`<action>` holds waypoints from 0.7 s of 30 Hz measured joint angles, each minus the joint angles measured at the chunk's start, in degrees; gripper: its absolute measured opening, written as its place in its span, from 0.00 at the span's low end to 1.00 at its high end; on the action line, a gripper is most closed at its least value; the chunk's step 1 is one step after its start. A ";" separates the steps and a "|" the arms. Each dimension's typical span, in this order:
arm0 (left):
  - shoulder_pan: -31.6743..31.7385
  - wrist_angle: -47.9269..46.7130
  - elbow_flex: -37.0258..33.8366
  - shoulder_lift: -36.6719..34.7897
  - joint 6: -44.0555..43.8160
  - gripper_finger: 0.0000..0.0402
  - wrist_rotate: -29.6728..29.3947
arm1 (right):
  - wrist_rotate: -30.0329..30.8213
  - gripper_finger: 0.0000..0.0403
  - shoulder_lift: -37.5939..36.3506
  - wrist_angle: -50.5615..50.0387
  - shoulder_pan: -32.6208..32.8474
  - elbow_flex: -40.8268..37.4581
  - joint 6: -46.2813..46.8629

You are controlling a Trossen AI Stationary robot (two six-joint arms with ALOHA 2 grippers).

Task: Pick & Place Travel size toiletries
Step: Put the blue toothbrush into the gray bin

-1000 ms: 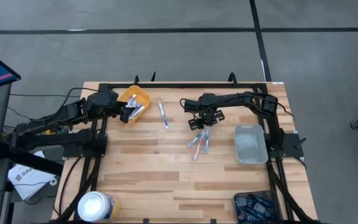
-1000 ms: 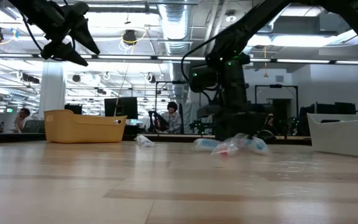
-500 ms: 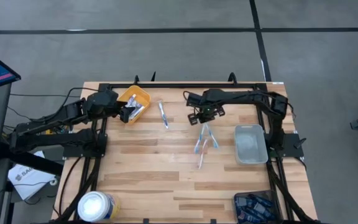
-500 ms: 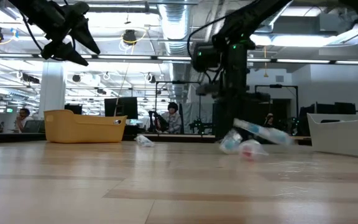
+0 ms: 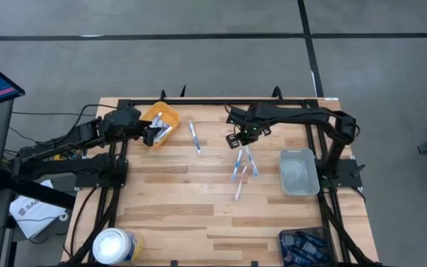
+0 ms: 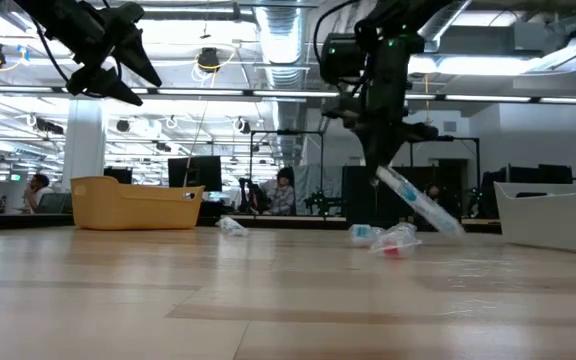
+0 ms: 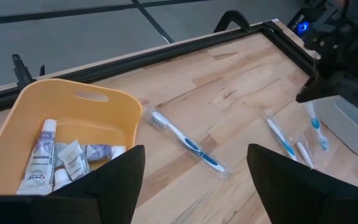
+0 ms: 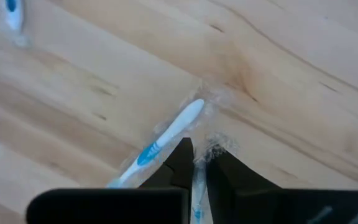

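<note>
The right gripper, pinching a wrapped toothbrush hanging aslant above the table's far-middle, is well right of the bin.

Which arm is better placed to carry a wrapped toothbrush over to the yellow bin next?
The right. Its gripper is shut on a wrapped toothbrush, lifted off the table. The left gripper hovers open above the yellow bin, holding nothing.

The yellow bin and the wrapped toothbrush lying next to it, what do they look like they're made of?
The yellow bin looks like molded plastic with a matte finish: one even color, rounded corners, a handle slot cut in its wall. The toothbrush looks like white and blue plastic, sealed in a thin clear film wrapper that crinkles and glints at its ends. Both guesses rest on appearance alone.
</note>
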 joint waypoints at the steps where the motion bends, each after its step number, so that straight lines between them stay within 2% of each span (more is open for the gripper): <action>1: 0.00 0.02 0.00 0.00 -0.01 0.69 0.00 | 0.02 0.03 -0.61 -0.50 0.27 0.00 -0.13; 8: 0.00 0.22 0.00 0.00 -0.02 0.69 0.04 | 2.14 0.03 -12.04 -5.19 4.18 0.04 -1.12; 13: 0.00 0.39 0.00 0.02 -0.02 0.69 0.24 | 8.33 0.03 -21.94 -18.88 7.28 0.09 7.01; 17: 0.00 0.39 0.00 0.02 -0.02 0.69 0.24 | 11.13 0.03 -26.74 -32.38 9.64 -1.19 15.79; 21: 0.00 0.40 0.00 0.02 -0.03 0.69 0.24 | 12.23 0.03 -30.55 -31.17 12.04 -8.07 20.39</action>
